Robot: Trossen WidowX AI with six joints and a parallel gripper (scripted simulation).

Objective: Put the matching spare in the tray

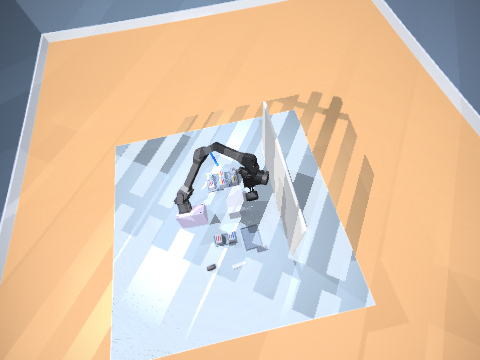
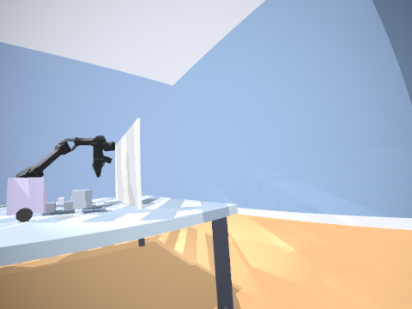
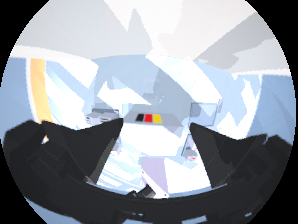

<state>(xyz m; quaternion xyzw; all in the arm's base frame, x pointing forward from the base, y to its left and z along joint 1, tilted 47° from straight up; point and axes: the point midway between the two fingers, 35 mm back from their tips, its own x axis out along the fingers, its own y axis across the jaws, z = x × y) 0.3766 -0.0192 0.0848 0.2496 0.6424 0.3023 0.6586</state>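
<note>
The mounted unit (image 1: 235, 198) (image 2: 81, 198) is a pale box near the table's middle. In the wrist view its back bears a code plate (image 3: 148, 118) with black, red and yellow bars, left to right. Three spares (image 1: 222, 180) stand in a group beside it, and two spares (image 1: 225, 238) stand on its other side. Their striped codes are too small to read surely. The tray (image 1: 251, 237) (image 3: 203, 114) is a shallow grey rectangle beside the pair. My gripper (image 2: 98, 175) (image 3: 157, 123) is open and empty, pointing down above the table between the unit and the white panel.
A tall white panel (image 1: 282, 180) (image 2: 129, 167) stands close beyond the gripper. The lilac base block (image 1: 192, 216) (image 2: 26, 195) carries the arm. A blue stick (image 1: 214, 159) lies behind the three spares. A dark block (image 1: 211, 267) and a white bar (image 1: 239, 265) lie near the pair.
</note>
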